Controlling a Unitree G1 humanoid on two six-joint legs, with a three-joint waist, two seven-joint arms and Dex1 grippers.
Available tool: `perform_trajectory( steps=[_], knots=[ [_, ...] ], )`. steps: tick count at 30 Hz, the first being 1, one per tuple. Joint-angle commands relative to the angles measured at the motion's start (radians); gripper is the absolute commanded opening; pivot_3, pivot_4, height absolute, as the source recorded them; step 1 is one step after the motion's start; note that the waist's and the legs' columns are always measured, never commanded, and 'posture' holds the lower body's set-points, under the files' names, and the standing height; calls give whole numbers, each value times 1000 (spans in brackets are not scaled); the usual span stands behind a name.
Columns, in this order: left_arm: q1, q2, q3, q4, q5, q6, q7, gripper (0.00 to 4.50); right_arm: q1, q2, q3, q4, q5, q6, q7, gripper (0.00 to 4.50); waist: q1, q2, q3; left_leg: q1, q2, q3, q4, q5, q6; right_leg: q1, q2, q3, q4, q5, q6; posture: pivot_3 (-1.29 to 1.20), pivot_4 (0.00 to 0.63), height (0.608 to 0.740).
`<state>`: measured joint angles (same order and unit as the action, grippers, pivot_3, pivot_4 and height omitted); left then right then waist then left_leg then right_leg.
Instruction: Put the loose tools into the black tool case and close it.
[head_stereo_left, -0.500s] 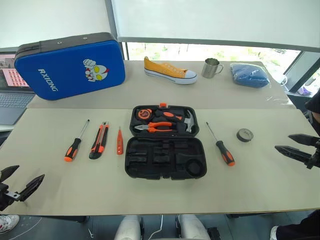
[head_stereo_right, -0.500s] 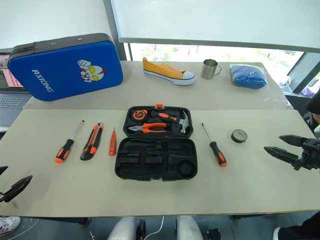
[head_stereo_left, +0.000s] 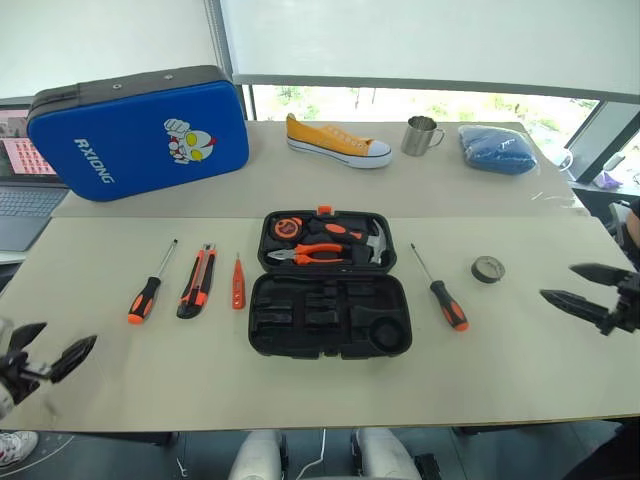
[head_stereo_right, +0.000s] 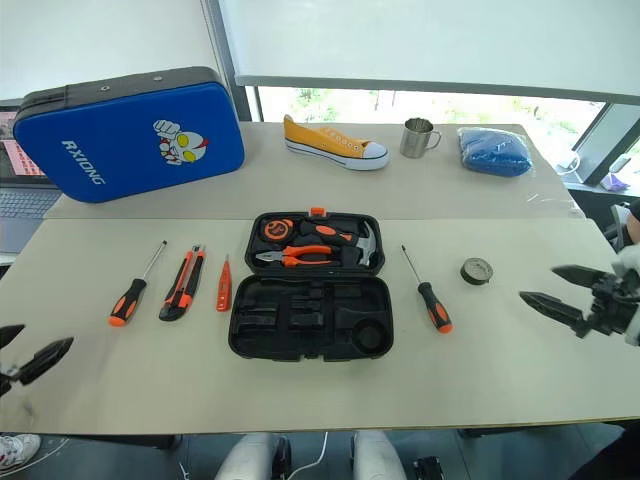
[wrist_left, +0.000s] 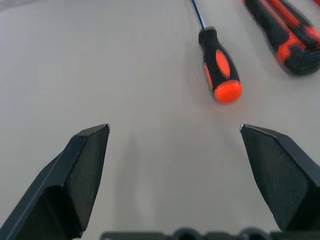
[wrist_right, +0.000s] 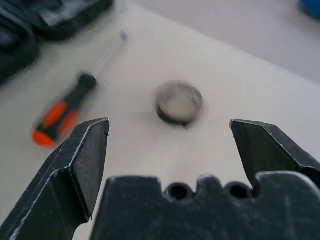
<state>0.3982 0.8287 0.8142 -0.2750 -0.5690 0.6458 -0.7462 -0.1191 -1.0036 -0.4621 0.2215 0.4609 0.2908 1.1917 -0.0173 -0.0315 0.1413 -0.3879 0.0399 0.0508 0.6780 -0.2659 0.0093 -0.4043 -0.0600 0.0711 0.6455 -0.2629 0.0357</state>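
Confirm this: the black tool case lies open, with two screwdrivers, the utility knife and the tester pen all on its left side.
One detail is off. Left of the black tool case lie one screwdriver, the utility knife and the tester pen. The second screwdriver lies on its right, as the left eye view shows.

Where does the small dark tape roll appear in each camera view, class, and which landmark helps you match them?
Left eye view: tape roll at right, on the table.
Right eye view: right of the black tool case.
Right wrist view: centre, ahead of the open right gripper.
Shared landmark: the right-hand screwdriver beside it.
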Motion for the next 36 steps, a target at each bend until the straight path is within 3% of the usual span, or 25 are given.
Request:
perform_trajectory(
  steps=[1, 10, 14, 25, 28, 32, 35, 36],
  knots=[
    [-51, 84, -25, -72, -26, 168, 60, 4500, -14, -12, -12, -265, 120, 122, -16, 4466, 0, 0, 0, 0, 0, -2, 0, 0, 0, 0, 0, 0, 0, 0, 0, 0, 150, 740],
    [-324, 204, -244, 38, 6, 406, 159, 4500, -116, -14, 88, -668, 293, 278, -79, 4466, 3, -1, 2, 0, -3, -4, -1, 0, 0, -1, 0, -1, 0, 0, 0, 0, 150, 740],
    [-439, 212, -360, 139, 47, 400, 158, 4500, -191, -4, 134, -754, 371, 337, -121, 4466, 5, -4, 4, -1, -3, -4, -1, 0, 0, -2, -1, -1, 0, 0, 0, 0, 150, 740],
    [-568, 167, -601, 342, 160, 286, 96, 4500, -308, 63, 230, -827, 460, 398, -235, 4466, 5, -7, 6, -3, -2, -5, -1, 0, 0, -4, -2, -1, 0, 0, 0, 0, 150, 740],
    [-597, 153, -649, 401, 200, 257, 88, 3762, -335, 77, 248, -834, 475, 415, -261, 4500, 17, -5, 6, -2, -3, -5, -1, 0, 0, -3, -2, -1, 1, 0, 0, 0, 150, 740],
    [-614, 136, -654, 462, 234, 173, 76, 2170, -336, 73, 248, -829, 475, 415, -260, 4500, 20, -3, 5, -1, -3, -5, 0, 0, 0, -1, -2, -1, 1, 0, 0, 0, 150, 740],
    [-626, 129, -644, 465, 221, 218, 77, 1086, -309, 69, 236, -823, 463, 402, -244, 4500, 20, -2, 4, -1, -3, -5, 0, 0, 0, -1, -2, -1, 1, 0, 0, 0, 150, 740],
    [-634, 127, -639, 466, 221, 226, 84, 951, -293, 68, 231, -822, 457, 396, -238, 4500, 20, -2, 4, 0, -3, -5, 0, 0, 0, -1, -2, -1, 1, 0, 0, 0, 150, 740]
  ],
)
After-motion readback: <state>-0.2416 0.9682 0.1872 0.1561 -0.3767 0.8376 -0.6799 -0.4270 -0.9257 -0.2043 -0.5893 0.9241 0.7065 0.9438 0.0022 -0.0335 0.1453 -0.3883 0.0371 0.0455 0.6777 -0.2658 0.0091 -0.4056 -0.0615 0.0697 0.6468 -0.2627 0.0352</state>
